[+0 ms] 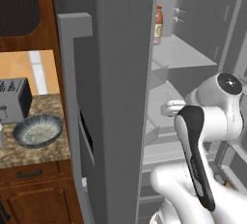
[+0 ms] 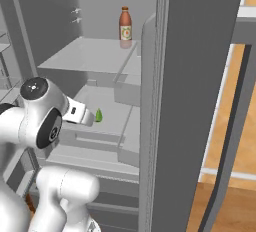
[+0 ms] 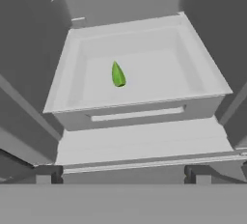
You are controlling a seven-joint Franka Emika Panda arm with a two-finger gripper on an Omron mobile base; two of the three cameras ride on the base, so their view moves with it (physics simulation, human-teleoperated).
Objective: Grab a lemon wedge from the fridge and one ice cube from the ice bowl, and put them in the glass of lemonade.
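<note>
The grey fridge [image 1: 120, 83] stands with both doors swung open. The lemon wedge [image 3: 117, 75], tiny and yellow-green, lies alone in a shallow shelf tray [image 3: 202, 80]; in the right base view the lemon wedge [image 2: 98, 115] sits just beyond my gripper [image 2: 89, 119]. My gripper [image 3: 120, 175] is open, its fingertips [image 3: 44, 176] wide apart, short of the tray's front edge and holding nothing. My gripper [image 1: 168, 108] reaches into the middle shelf. The ice bowl [image 1: 37, 130] rests on the counter left of the fridge. A pale sliver at the frame edge beside it may be the glass of lemonade [image 1: 1, 135].
A red-brown labelled bottle [image 2: 125, 24] stands on the upper shelf, also seen as the bottle [image 1: 158, 25]. A toaster [image 1: 12, 100] sits behind the bowl on the speckled counter [image 1: 43, 155]. The open door [image 2: 200, 86] flanks my arm on the right; door bins [image 2: 131, 101] jut inward.
</note>
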